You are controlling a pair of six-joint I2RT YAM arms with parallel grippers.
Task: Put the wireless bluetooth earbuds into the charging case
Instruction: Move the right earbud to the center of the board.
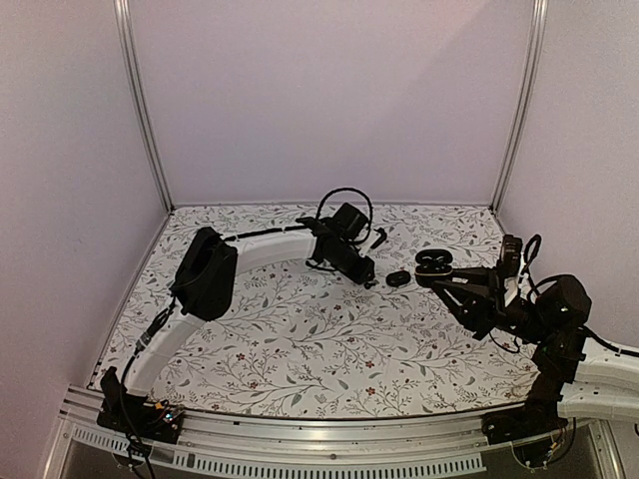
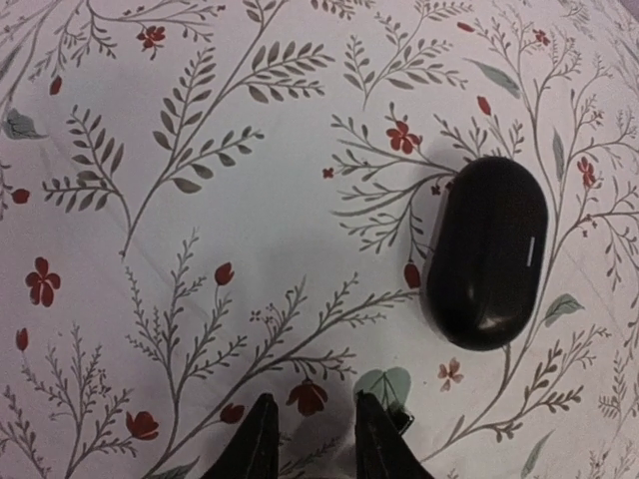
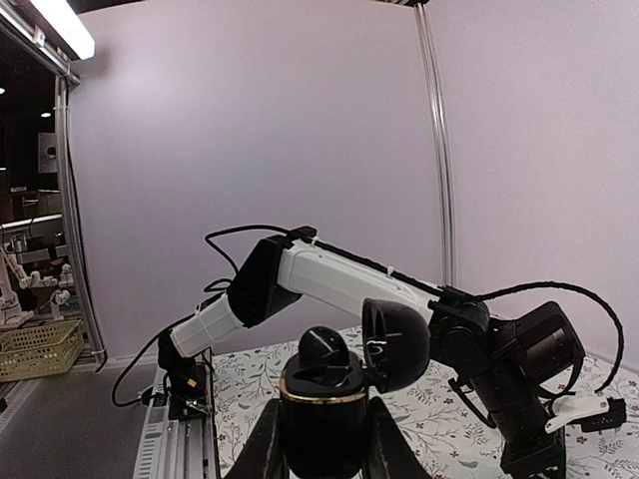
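The right gripper (image 3: 324, 404) was holding the open charging case (image 3: 319, 439), its lid hinged aside, at the table's right side. One black earbud (image 3: 324, 345) sat in the case's well. The left gripper (image 2: 313, 424) hung over the floral tablecloth (image 2: 200, 249), its fingers slightly parted and gripping nothing. A second, closed case (image 2: 486, 251) lay near it.

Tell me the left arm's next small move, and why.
Probably nudge the left gripper sideways, toward the closed case, to straddle the small dark piece just outside one finger; it may be an earbud, hard to tell. The left jaws stand slightly apart with nothing between, while the right gripper holds the open charging case ready.
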